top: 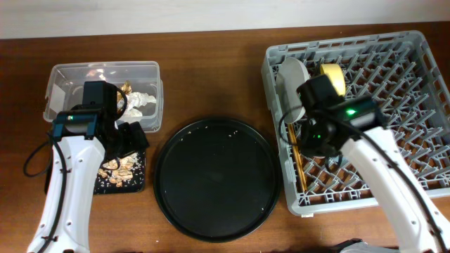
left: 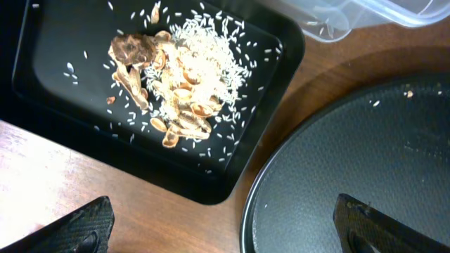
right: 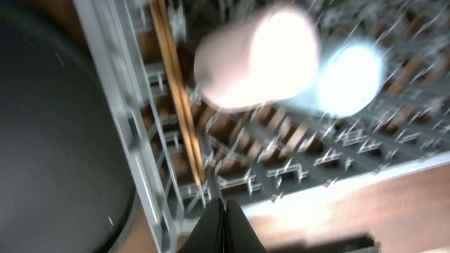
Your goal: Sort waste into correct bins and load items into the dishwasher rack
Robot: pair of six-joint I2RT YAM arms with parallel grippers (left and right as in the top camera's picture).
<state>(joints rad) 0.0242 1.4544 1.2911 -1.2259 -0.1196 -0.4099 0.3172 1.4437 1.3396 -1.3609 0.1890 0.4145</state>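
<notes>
My left gripper (top: 131, 138) (left: 225, 232) is open and empty, high above the near edge of the shallow black tray (top: 140, 180) (left: 49, 84). The tray holds rice and brownish scraps (top: 118, 167) (left: 186, 77). The clear tub (top: 70, 74) (left: 365, 14) holds white tissue (top: 143, 102) and a gold wrapper (top: 129, 88). My right gripper (top: 320, 137) (right: 225, 225) is shut and empty over the grey rack (top: 415, 84) (right: 140, 140). The rack holds the plate (top: 290, 84), yellow bowl (top: 333, 76), chopsticks (top: 298, 165) (right: 179, 105), pink cup (right: 256, 56) and light-blue cup (right: 348, 79). The right wrist view is blurred.
A large round black tray (top: 214, 179) (left: 351, 154) with a few crumbs lies between the bins and the rack. Its rim almost touches the rectangular tray and the rack's left wall. The table is brown wood.
</notes>
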